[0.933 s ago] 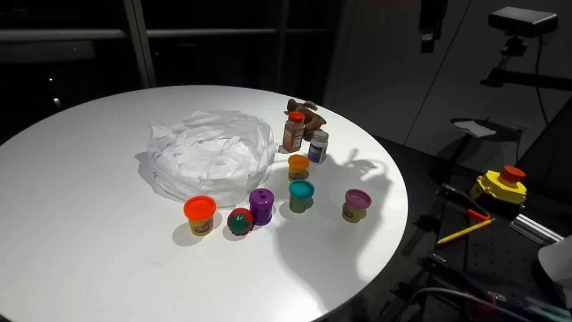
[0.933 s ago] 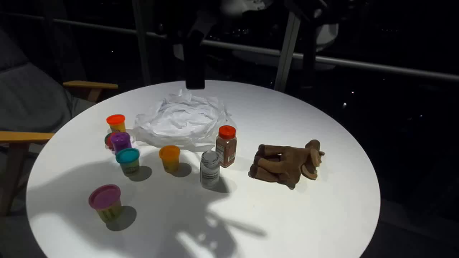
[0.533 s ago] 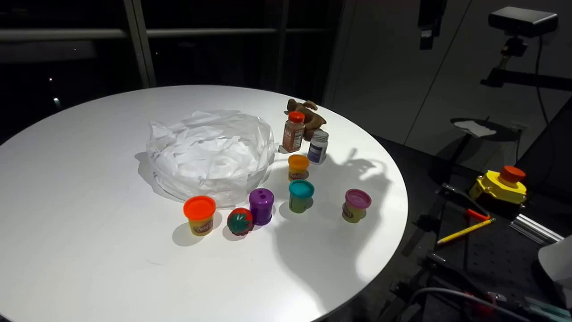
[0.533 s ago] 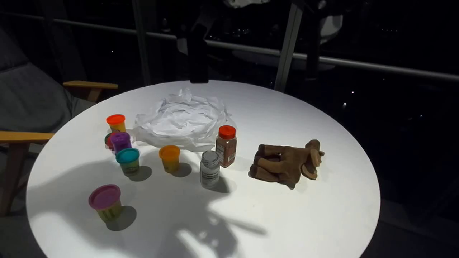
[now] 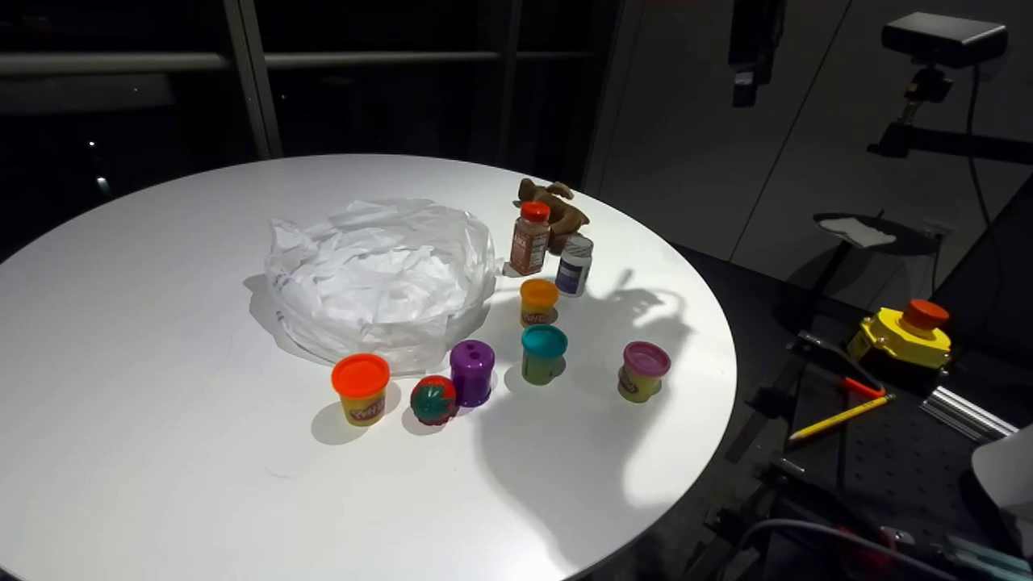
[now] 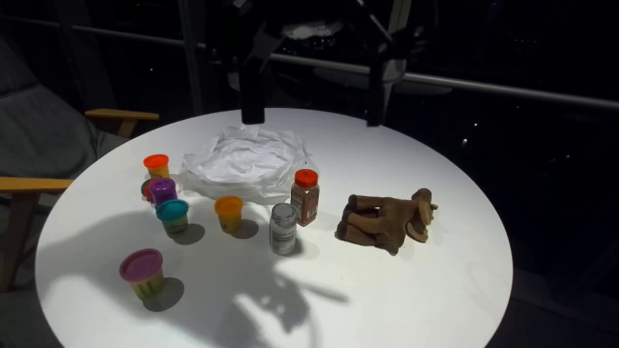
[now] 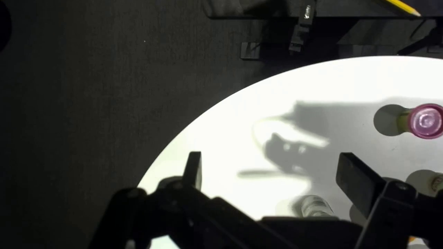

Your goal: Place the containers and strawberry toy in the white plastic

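Claw (image 7: pixel 271 169): jaws spread wide; raised over the table (image 5: pixel 202 468), apart from everything standing on it.
Shadow (image 7: pixel 287 154): dark shape on the table, between the jaws as the wrist view has it.
White bottle (image 6: pixel 283 236): upright, capped; partly hidden by the claw in the wrist view.
Red-capped bottle (image 6: pixel 305 200): upright, near the white bottle and just beside the bag (image 5: pixel 379 282); contact with bag, cannot tell.
Orange cup (image 6: pixel 229 215): upright, lidded, between white bottle and teal cup (image 6: pixel 173 218).
Teal cup: upright, lidded, near the purple cup (image 5: pixel 472 375).
Pink cup (image 5: pixel 643 371): upright, lidded, in shade, apart from the other cups; shows at the edge of the wrist view.
Purple cup: upright, two dark spots on top.
Strawberry (image 5: pixel 434 401): on the table between purple cup and red cup (image 5: pixel 361 390), green top seen in an exterior view; touching the purple cup or just beside it, cannot tell which.
Red cup: upright, yellow body, orange-red lid; near the bag.
Bag: crumpled white film on the table, rim raised in a rough ring; strawberry, cups and bottles all outside it.
Brown toy (image 6: pixel 389 222): lying on the table, past the bottles from the cups.
Off table: yellow button box (image 5: pixel 900 336), pencil (image 5: pixel 841 417), grey chair (image 6: pixel 43 121).
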Controlling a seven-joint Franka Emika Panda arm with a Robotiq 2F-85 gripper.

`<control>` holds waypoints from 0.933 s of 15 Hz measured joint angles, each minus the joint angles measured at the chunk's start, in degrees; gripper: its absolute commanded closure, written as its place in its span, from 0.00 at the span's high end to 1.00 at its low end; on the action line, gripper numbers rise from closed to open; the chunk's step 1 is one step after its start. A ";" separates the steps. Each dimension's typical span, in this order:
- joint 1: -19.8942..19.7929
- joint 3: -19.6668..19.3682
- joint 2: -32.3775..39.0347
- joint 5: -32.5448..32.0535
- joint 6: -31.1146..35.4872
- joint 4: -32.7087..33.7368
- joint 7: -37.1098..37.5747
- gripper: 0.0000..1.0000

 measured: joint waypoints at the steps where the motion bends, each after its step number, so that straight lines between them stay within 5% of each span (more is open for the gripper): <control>1: 0.72 0.27 0.98 1.29 1.13 0.01 1.36 1.00; 9: 4.37 2.62 12.23 12.77 21.50 1.17 13.11 1.00; 14: 5.04 2.91 22.65 13.91 31.89 6.12 16.13 1.00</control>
